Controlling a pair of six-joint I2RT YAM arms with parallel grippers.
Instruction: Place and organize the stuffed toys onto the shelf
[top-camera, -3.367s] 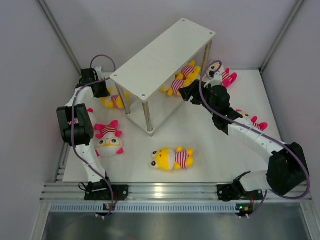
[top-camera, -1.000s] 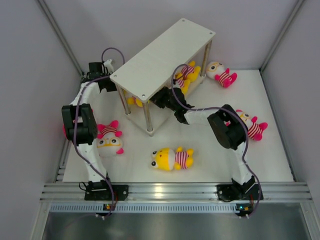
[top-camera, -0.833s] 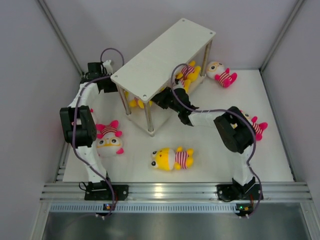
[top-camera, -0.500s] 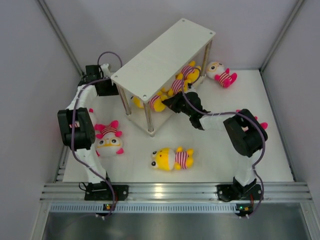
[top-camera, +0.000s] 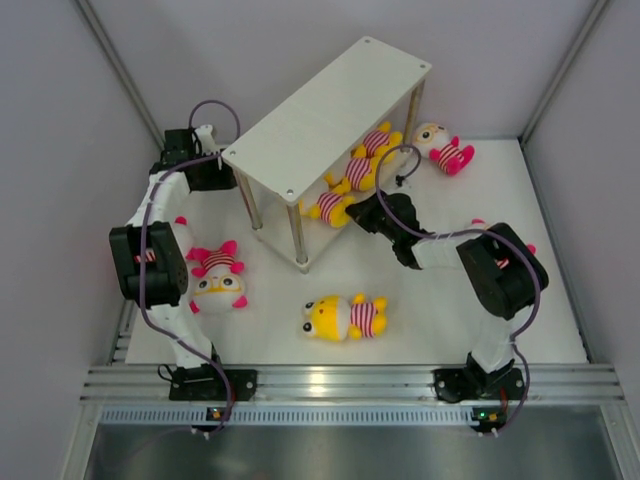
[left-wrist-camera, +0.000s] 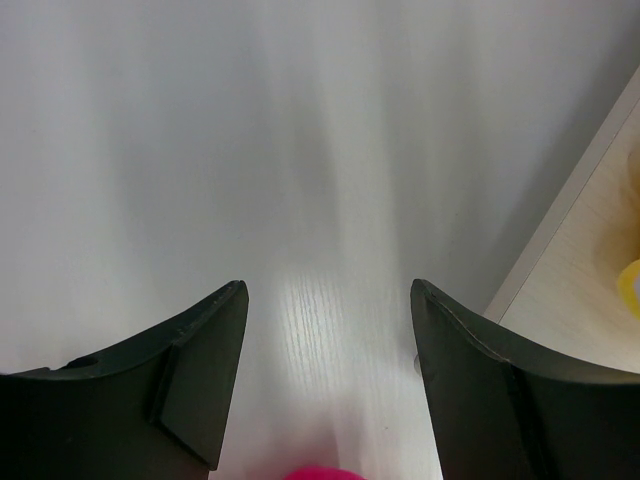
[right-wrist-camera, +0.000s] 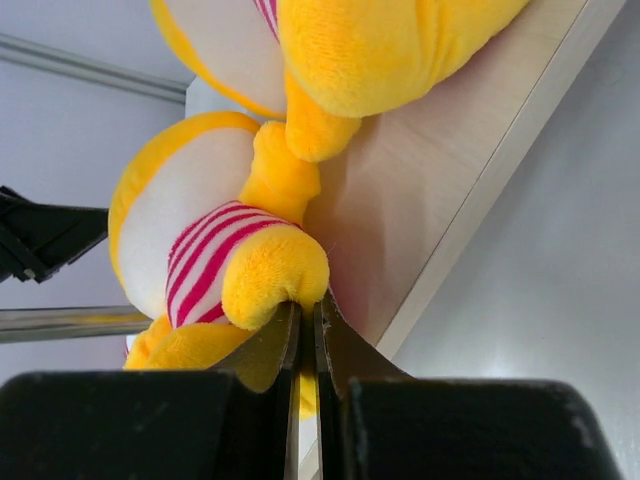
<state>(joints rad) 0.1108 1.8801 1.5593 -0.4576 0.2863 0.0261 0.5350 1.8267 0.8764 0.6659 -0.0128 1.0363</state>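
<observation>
On the white bench (top-camera: 430, 335) the two-tier shelf (top-camera: 330, 110) stands askew toward the far side. Striped stuffed toys (top-camera: 358, 168) lie on its lower board. Others are loose on the bench: a yellow doll (top-camera: 345, 317) near the front, a pink-limbed doll (top-camera: 218, 280) beside my left arm, and a far doll (top-camera: 445, 147) past the shelf's end. My right pincer (right-wrist-camera: 308, 315) is pinched tight on a limb of the yellow toy (top-camera: 330, 205) at the lower board's edge. My left pincer (left-wrist-camera: 330, 290) gapes wide and holds nothing, by the shelf's left end.
</observation>
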